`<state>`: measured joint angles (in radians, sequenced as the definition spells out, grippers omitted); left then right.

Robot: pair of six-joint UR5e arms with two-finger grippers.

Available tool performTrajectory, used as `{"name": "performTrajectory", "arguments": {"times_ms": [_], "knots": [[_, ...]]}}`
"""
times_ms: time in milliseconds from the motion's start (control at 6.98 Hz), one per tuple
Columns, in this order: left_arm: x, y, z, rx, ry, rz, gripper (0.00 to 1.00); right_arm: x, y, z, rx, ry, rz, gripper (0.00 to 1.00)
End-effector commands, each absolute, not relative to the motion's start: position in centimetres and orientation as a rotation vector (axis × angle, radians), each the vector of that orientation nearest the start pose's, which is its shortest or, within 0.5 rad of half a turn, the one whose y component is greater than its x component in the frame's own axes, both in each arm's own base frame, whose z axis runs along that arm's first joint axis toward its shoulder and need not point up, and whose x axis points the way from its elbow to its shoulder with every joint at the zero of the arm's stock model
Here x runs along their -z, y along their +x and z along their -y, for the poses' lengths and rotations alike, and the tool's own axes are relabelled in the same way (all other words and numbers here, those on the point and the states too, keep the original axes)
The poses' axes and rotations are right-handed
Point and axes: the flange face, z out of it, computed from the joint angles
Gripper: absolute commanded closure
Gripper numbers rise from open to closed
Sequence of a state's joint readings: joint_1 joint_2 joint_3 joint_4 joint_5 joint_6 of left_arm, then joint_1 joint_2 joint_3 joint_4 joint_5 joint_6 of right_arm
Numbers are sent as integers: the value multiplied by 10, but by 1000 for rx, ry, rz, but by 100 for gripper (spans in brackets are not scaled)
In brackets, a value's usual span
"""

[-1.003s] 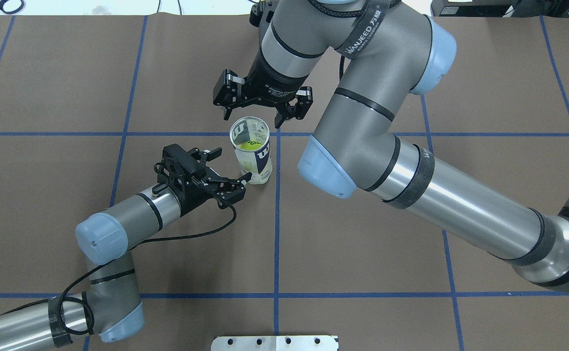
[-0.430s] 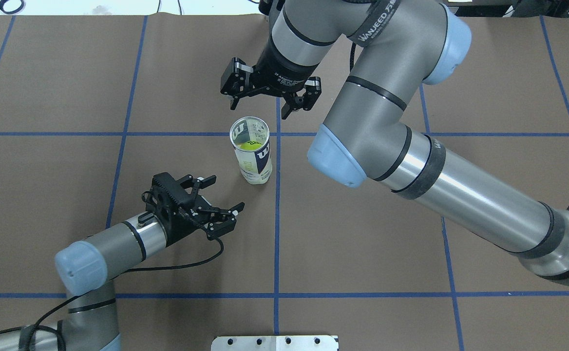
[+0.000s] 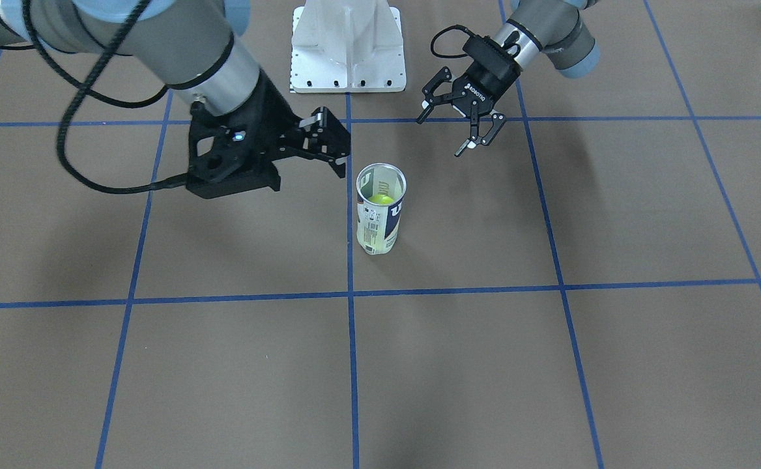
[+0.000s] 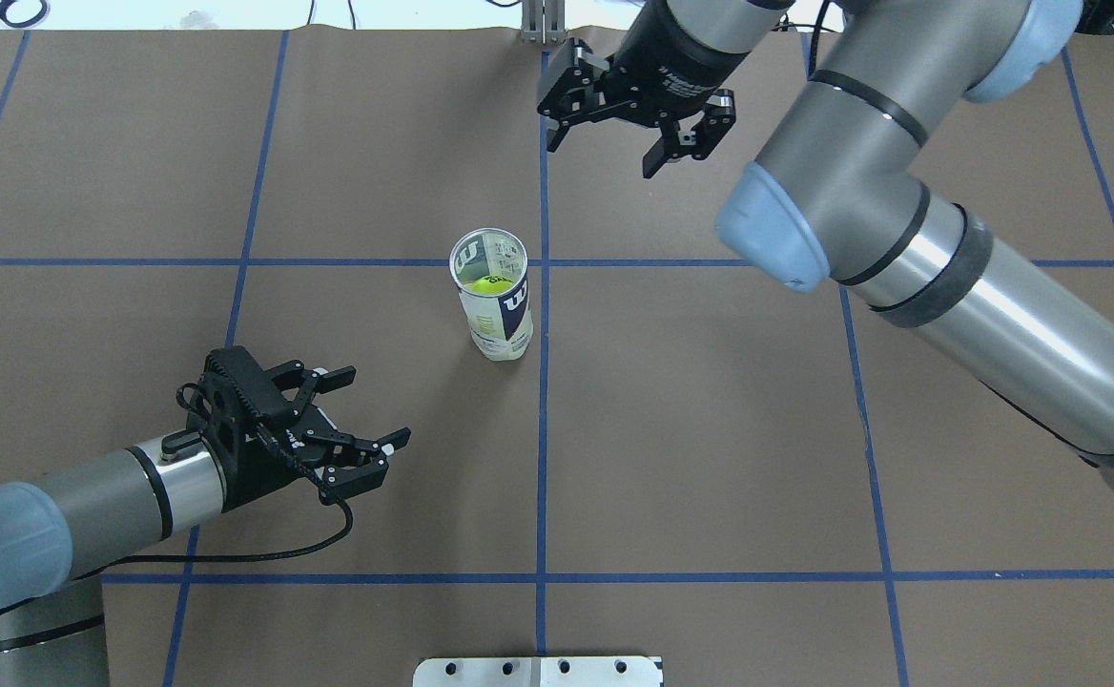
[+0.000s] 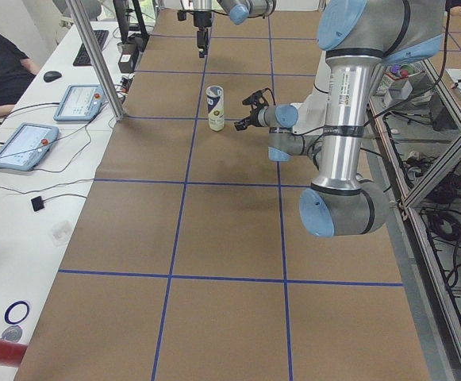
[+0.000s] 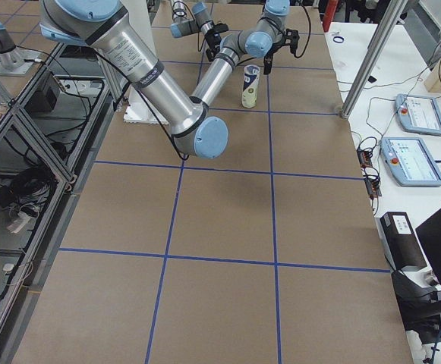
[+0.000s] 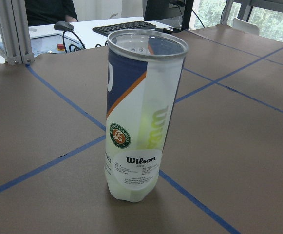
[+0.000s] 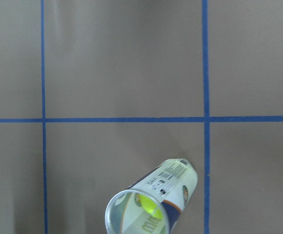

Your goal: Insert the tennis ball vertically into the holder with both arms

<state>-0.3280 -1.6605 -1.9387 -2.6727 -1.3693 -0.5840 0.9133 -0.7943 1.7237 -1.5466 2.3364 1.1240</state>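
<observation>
The holder (image 4: 492, 305), a clear Wilson can with a silver rim, stands upright on the brown table, and no gripper touches it. A yellow-green tennis ball (image 4: 488, 283) sits inside it, also seen through the rim in the front view (image 3: 380, 197) and the right wrist view (image 8: 148, 207). My left gripper (image 4: 376, 405) is open and empty, low and to the near left of the holder (image 3: 380, 215). My right gripper (image 4: 602, 157) is open and empty, raised beyond the holder to the far right. The left wrist view shows the holder (image 7: 141, 117) close up.
The white metal base (image 3: 348, 45) stands at the robot's side of the table, and its edge shows in the overhead view (image 4: 538, 671). Blue tape lines grid the brown mat. A side desk with tablets (image 5: 24, 143) runs along the far table edge.
Both grippers have drawn back from the holder. The left one moved toward the near left. The right one rose and moved to the far right. Both stayed open.
</observation>
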Motion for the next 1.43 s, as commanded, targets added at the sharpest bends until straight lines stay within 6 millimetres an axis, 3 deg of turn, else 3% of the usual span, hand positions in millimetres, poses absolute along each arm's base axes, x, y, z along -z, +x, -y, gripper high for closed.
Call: {"name": "performTrajectory", "arguments": {"times_ms": [0,143,287,430,573,717,860,1003,1147,1290], "knots": [[-317,342,387,-359,930,-1004,1,-206,-279,572,-36,62,1067,1],[-321,276,450,-316,771,-952,1,-246,-254,579,-33,74,1029,0],[-306,250,501,-290,586,-938,1,-296,-228,582,14,94,979,1],[-299,254,538,-248,508,-882,1,-345,-199,583,96,127,932,1],[-292,272,576,-210,461,-863,20,-396,-175,579,170,138,884,1],[-312,275,586,-208,422,-847,13,-432,-149,579,203,141,856,0],[-325,263,596,-170,416,-821,15,-463,-125,579,245,150,835,0],[-351,228,621,-133,401,-783,1,-486,-108,577,267,150,820,1],[-361,207,629,-191,423,-742,1,-511,-93,569,283,140,819,0],[-401,184,636,-200,325,-675,1,-537,-85,554,281,114,805,0]]}}
